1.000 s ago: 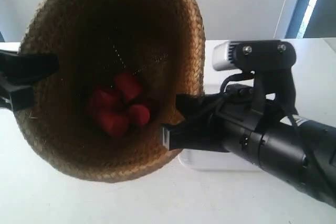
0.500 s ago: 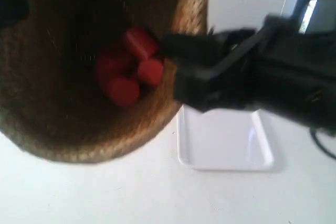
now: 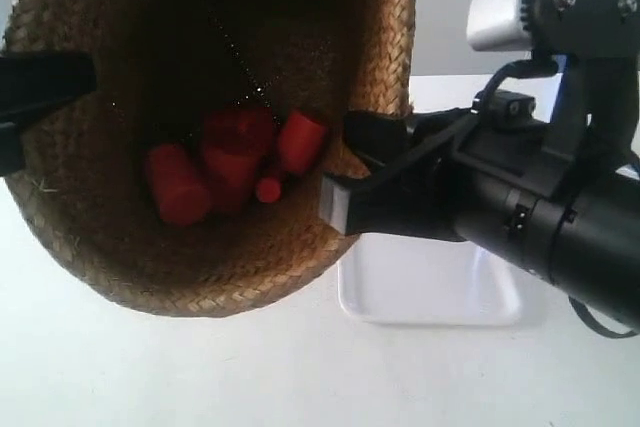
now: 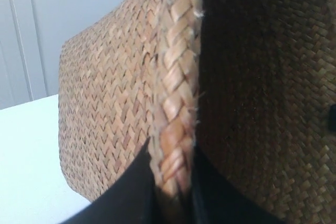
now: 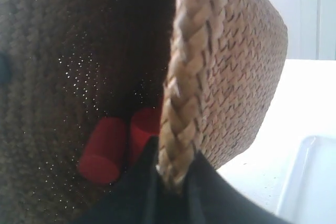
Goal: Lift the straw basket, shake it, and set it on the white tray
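Exterior view: we see a plain white desk (image 3: 150, 377) with a pale wall (image 3: 440, 7) behind it. One tall brown woven straw basket (image 3: 200, 277) is held up and tipped, its dark mouth facing this camera. It fills the upper left of the view and runs past the top edge. One flat glossy white rectangular tray (image 3: 430, 292) lies on the desk beside it. The basket's rim and the black arm at the exterior view's right hide the tray's far edge. Bare desk shows in front of both.

Inside the basket we count five red cylindrical pieces (image 3: 178, 185), one smaller than the others; more may be hidden.

In the wrist views, the left gripper (image 4: 172, 153) and the right gripper (image 5: 173, 156) each pinch the braided rim, one finger inside and one outside.
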Available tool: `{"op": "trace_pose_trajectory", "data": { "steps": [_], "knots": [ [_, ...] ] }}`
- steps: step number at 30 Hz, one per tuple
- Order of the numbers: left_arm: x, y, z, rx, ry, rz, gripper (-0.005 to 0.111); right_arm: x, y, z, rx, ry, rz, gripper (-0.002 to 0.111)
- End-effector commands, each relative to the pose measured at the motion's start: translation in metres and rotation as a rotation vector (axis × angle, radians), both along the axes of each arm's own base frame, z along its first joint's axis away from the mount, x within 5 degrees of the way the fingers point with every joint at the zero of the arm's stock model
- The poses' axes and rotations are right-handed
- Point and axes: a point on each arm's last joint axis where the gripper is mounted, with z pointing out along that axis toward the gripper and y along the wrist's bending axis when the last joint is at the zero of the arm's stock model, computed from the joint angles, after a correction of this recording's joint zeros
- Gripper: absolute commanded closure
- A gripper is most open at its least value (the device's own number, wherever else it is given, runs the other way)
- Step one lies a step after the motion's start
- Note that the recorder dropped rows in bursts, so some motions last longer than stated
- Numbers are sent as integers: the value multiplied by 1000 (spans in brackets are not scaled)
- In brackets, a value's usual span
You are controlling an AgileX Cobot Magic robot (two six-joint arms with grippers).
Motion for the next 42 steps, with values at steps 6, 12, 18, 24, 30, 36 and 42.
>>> {"op": "trace_pose_trajectory", "data": {
  "steps": [6,12,18,24,30,36,42],
  "knots": [
    [-6,-5,-3,-2,11,-71,107,2,2,1,-83,-55,19,108],
    [-6,-4,-3,-28,26,-57,107,3,4,0,-106,-60,25,108],
    [-59,-7,43,-141,-106,-274,107,-39,0,63,105,-167,292,108],
    [-10,6,-17,-153,99,65,107,-4,4,9,-74,-159,-60,108],
    [-13,-3,-10,-97,67,-54,107,-11,15,11,-98,-154,85,108],
    [-11,-1,-10,-86,53,-25,107,-9,12,10,-74,-122,50,108],
    [8,1,-8,-91,84,57,107,4,-9,4,-174,-38,-147,108]
  ]
}}
